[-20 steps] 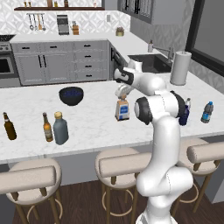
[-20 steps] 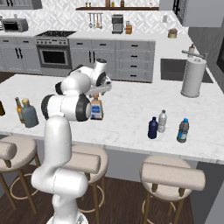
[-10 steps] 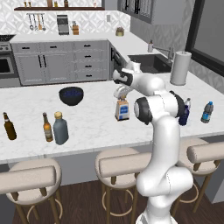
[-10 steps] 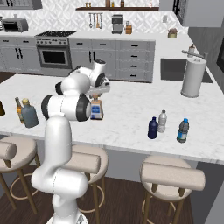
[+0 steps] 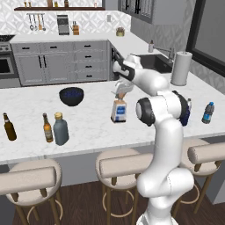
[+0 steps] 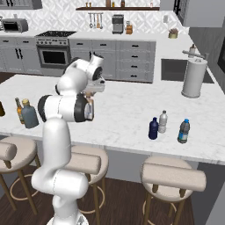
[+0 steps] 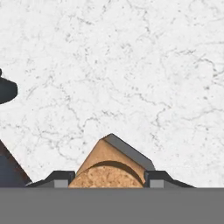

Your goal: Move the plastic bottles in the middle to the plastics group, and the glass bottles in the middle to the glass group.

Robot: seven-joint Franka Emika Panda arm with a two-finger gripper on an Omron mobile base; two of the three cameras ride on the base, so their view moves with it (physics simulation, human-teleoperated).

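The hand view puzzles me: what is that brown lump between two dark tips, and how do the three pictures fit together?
The machine is a white robot arm in a simulated kitchen. Two pictures come from cameras on its base, behind it to left and right; the third looks down along its tool. The brown lump is the cork stopper of a squarish pale bottle standing on the marble counter. The tool's tips sit on either side of the cork; whether they grip it, I cannot tell. Elsewhere stand two brown beer bottles with a squat grey-blue bottle, a dark bowl, a navy bottle and two water bottles.
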